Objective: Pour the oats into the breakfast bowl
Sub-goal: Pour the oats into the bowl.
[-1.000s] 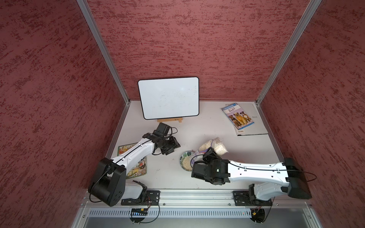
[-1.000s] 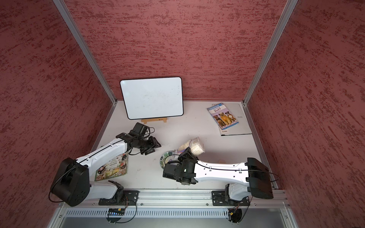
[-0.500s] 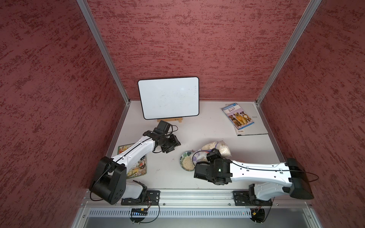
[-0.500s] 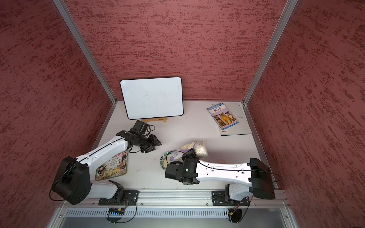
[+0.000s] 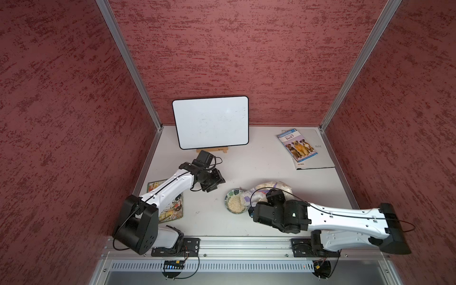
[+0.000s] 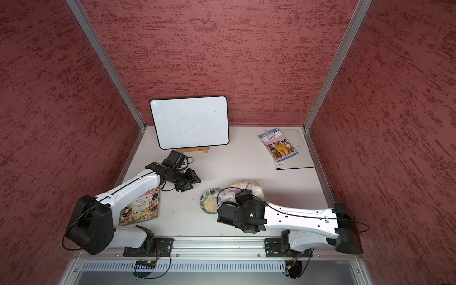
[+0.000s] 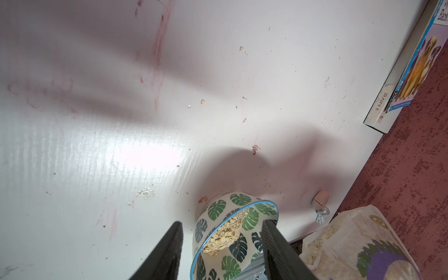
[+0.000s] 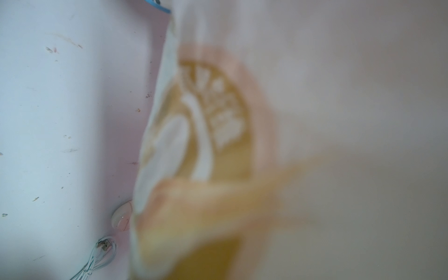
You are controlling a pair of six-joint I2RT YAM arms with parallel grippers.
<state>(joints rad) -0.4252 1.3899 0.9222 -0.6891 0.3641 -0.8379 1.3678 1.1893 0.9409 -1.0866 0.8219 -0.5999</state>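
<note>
My left gripper stood released, its fingers spread with nothing between them. In both top views it hung over the table, well apart from the bowl. My right gripper was raised beside the bowl. My right wrist camera showed a blur of the bag pressed close, and that gripper was clenched on it.

The bag was held tilted above the table by my right gripper, with one end up against the bowl's rim and most of its oats inside. The bowl had a pale heap of oats in it, so I judged the pour partly done.

My main worry was spillage. The bowl was small and the bag limp, so a quick tip could send flakes over the rim, and a few crumbs lay on the table already. Nothing steadied the bowl, so a push from the bag or my right wrist could slide or tip it. A loose grip on slack plastic could also let the bag slump and dump its oats beside the bowl. A small pink disc lay just beyond and could catch the bag.
</note>
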